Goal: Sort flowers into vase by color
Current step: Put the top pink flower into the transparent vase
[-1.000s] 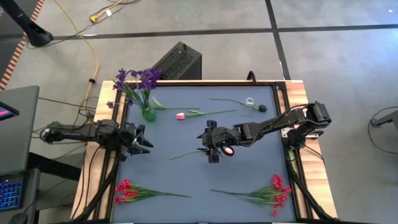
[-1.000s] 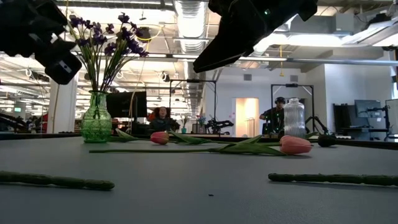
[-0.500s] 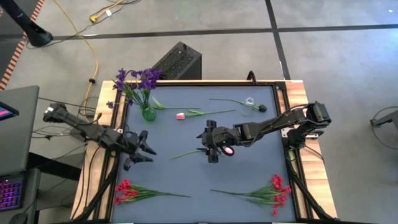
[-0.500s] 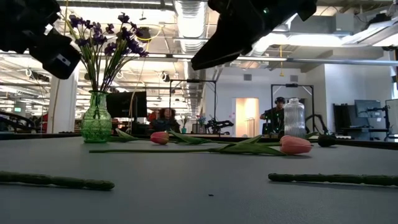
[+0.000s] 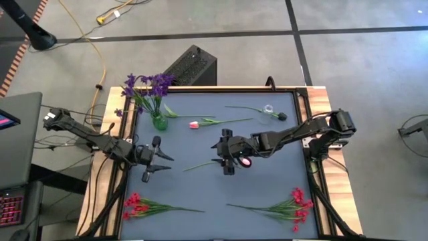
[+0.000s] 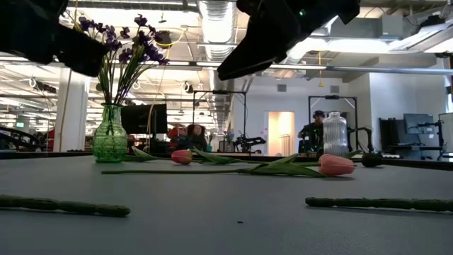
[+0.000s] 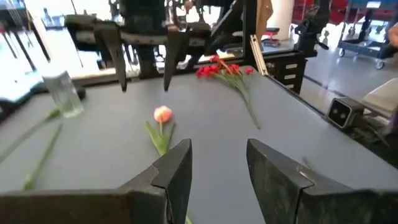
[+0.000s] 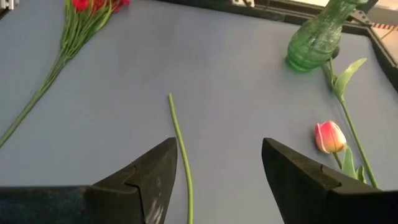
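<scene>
A green vase holding purple flowers stands at the table's far left. One pink tulip lies beside it. A second pink tulip lies mid-table, its stem pointing left. My right gripper hangs open above this tulip, the stem showing between its fingers in the right wrist view, untouched. My left gripper is open over the table's left side, level, facing that tulip. Red flower sprays lie at the near left and near right.
A small clear glass vase stands at the far right, with a dark flower lying next to it. A black frame edges the grey mat. A green stem lies between the two grippers.
My left gripper has swung a little toward the table's near edge and further over the mat, and has rolled about its own axis; its fingers stay open. My right gripper has kept still. No flower has moved.
</scene>
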`<state>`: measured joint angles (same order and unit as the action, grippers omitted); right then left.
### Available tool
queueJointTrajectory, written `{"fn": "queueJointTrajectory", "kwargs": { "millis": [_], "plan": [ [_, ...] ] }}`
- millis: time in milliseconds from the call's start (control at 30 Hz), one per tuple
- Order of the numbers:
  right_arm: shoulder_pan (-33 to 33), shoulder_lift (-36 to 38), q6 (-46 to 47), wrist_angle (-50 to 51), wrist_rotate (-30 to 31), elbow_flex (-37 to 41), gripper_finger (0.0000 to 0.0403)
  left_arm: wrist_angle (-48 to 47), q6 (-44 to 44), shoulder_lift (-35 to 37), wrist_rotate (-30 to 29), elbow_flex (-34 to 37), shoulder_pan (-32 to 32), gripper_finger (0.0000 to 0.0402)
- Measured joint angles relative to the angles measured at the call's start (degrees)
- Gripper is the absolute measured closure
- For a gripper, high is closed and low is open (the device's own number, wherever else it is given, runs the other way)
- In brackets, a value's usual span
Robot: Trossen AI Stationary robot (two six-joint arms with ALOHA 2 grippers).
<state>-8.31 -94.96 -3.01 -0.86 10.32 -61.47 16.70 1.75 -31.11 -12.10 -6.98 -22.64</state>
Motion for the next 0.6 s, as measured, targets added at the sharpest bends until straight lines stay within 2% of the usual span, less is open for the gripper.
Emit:
{"fn": "queueJointTrajectory", "kwargs": {
  "millis": [100, 400, 600],
  "plan": [
    [0.6, 0.0, 0.0, -1.4, 0.0, 0.0, 0.0143, 0.8, 2.4, 0.0, 0.3, 0.0, 0.6, 0.0261],
    [4.4, 0.0, 0.0, -5.7, 0.0, 0.0, 0.0143, 1.0, 1.6, 0.0, 1.4, 0.0, 0.8, 0.0261],
    [7.4, -5.1, -0.9, -11.5, 0.0, 0.0, 0.0143, 0.9, 1.6, 0.0, 1.4, 0.0, 0.8, 0.0261]
  ]
}}
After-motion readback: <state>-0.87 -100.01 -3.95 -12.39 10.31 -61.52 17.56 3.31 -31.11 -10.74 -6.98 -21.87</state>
